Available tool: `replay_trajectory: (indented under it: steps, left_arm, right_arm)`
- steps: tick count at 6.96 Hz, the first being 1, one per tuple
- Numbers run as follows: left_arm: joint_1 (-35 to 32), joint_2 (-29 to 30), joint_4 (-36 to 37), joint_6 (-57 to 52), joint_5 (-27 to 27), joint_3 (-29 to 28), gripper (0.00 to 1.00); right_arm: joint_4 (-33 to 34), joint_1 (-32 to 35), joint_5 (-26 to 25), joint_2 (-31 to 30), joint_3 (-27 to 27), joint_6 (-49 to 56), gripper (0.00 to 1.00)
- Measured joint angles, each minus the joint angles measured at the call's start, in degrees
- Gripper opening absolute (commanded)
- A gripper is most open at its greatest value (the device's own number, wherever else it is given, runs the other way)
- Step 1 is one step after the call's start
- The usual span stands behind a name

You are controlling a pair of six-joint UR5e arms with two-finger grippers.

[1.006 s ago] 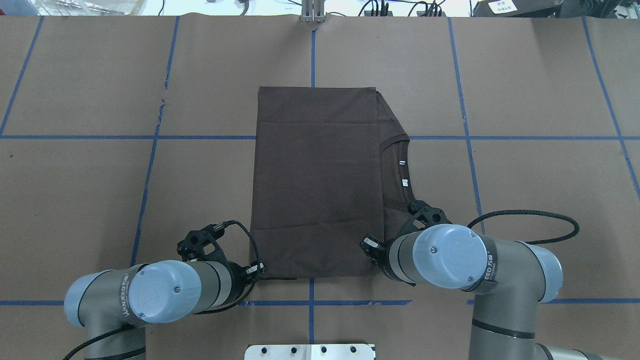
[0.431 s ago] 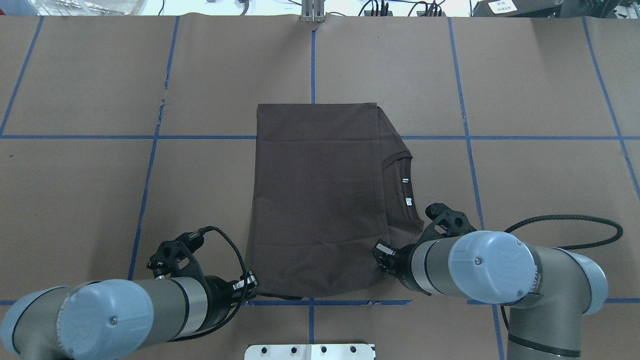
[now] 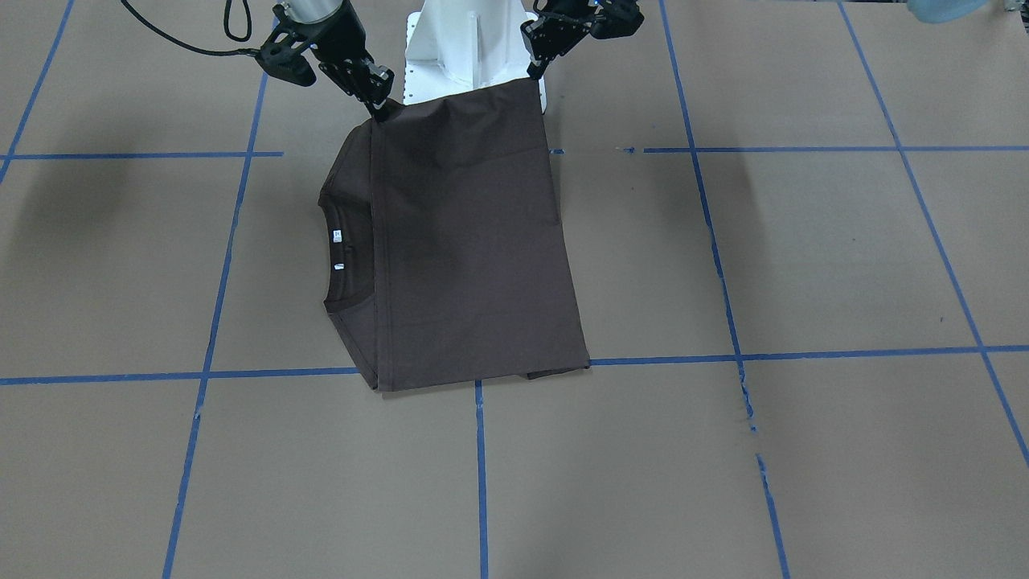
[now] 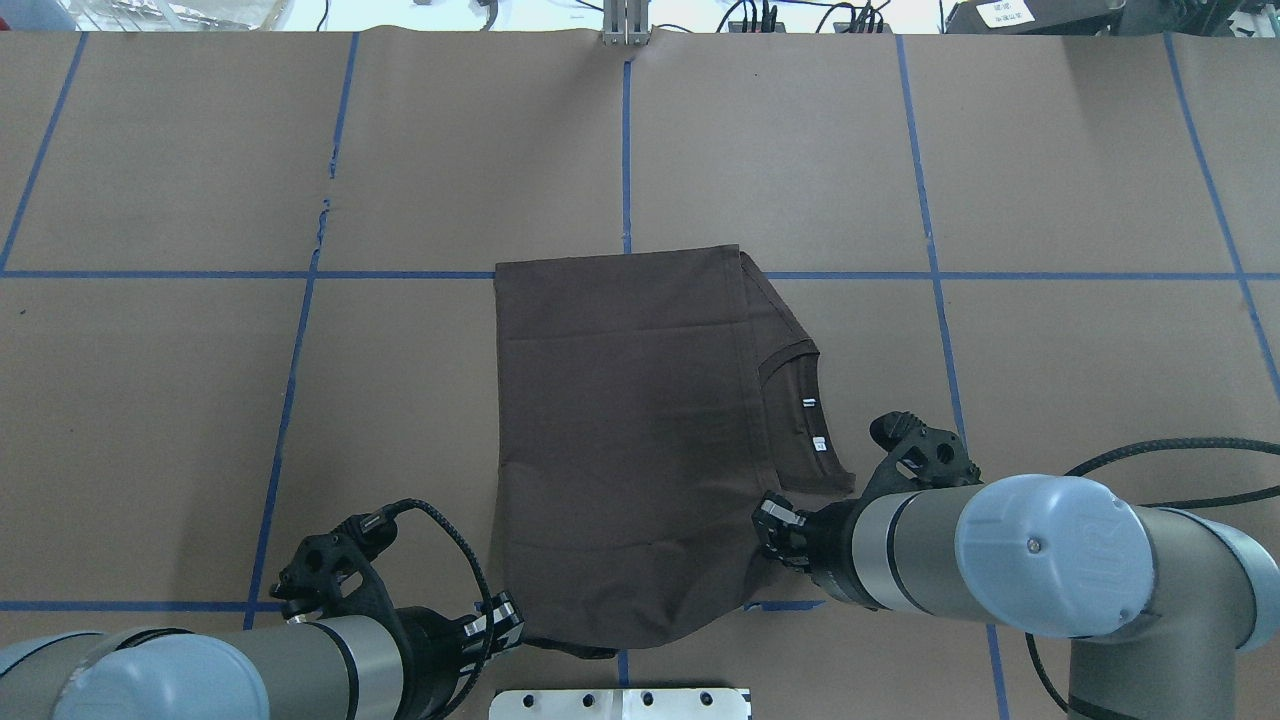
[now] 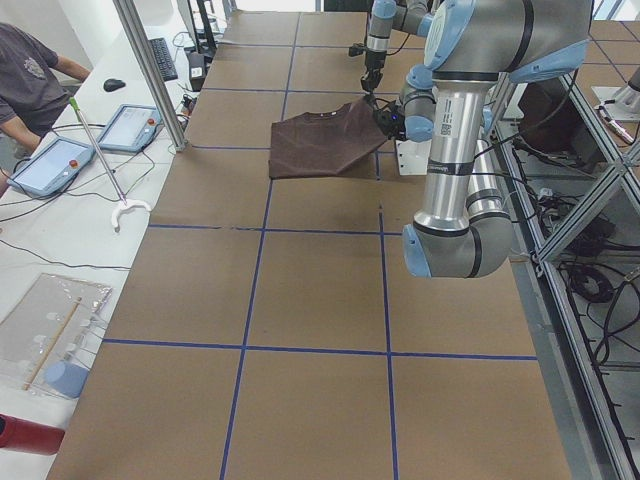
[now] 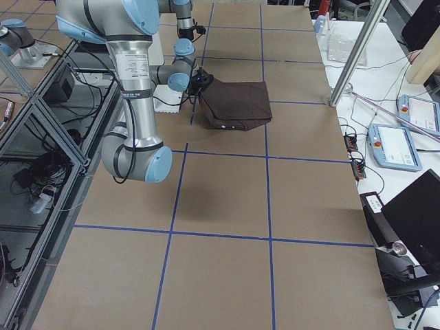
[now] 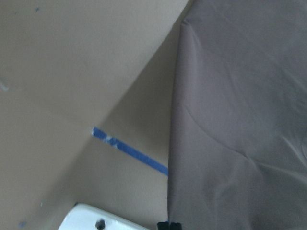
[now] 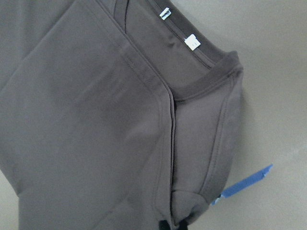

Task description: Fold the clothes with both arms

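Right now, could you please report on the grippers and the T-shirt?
Left gripper shut on T-shirt corner. Right gripper shut on the other. Near edge lifted; white base close by.

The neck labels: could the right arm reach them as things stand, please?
Probably not yet: the neck labels lie uncovered near the right arm, but its jaws are shut on a corner of the T-shirt, so it must let go first.

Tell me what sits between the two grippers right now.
The T-shirt fills that stretch: its robot-side edge spans from the left gripper to the right gripper, each corner pinched in shut jaws and lifted. The front-facing view shows it best.
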State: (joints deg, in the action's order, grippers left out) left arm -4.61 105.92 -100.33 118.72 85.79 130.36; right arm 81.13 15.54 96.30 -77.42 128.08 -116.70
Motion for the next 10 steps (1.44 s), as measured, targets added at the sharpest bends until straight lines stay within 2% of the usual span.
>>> replay_trajectory:
  steps: [1,2,4,6,9,10]
  left_arm:
    - [-4.06,1.57,0.44,-3.98,0.18,-1.51,0.00]
    - [-9.23,4.47,0.47,-8.63,1.22,-5.68,0.00]
    - [-19.38,9.56,-0.21,-17.25,4.73,-14.74,0.00]
    - [-25.57,12.12,-3.54,-22.46,5.64,-22.61,0.00]
    - [-29.97,15.22,-10.32,-28.29,5.61,-33.80,0.00]
    - [-31.68,17.41,-14.57,-31.03,5.47,-40.67,0.59]
  right_arm:
    - [0.03,4.32,1.43,2.35,-2.68,2.22,0.00]
    - [0.06,9.94,4.87,6.61,-7.65,4.70,0.00]
    - [-0.14,18.25,10.06,16.22,-20.12,6.47,0.00]
    - [-1.67,21.69,12.09,22.65,-30.10,7.47,0.00]
    - [-7.18,24.00,13.18,27.21,-40.58,7.89,0.02]
    - [-9.21,24.80,13.32,29.73,-45.54,8.65,0.99]
